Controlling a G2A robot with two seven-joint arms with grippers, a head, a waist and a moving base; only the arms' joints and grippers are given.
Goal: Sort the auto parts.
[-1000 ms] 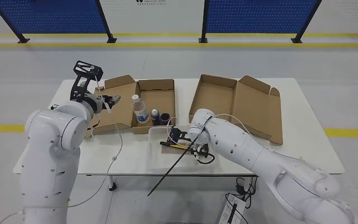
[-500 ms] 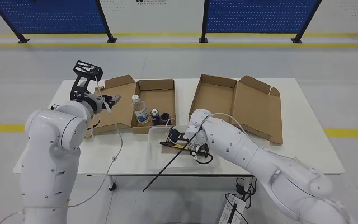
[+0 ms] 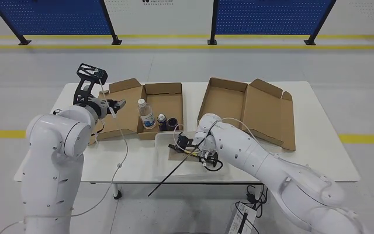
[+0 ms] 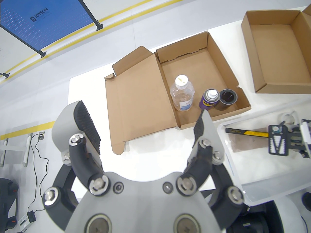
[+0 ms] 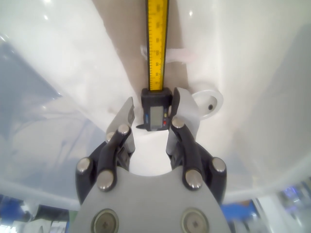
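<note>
- The caliper's [image 5: 156, 49] black head sits between the right jaws, which stand apart on either side of it and are not yet clamped.
- Over the last second the right arm has edged slightly closer, and the caliper has not stirred. The approach looks finished, and closing seems next.
- A white ring [image 5: 207, 103] lies just beside one jaw, and both things rest in the clear bin [image 5: 60, 49].
- The right arm bends down into the bin, and the yellow scale runs straight away from its jaws.
- The left jaws are wide apart, hold nothing and hang raised over the worktop [image 4: 92, 93].
- Beyond the left jaws, a cardboard box [image 4: 194, 56] holds a bottle [image 4: 182, 93], a spray can [image 4: 209, 99] and a black cup [image 4: 227, 98].
</note>
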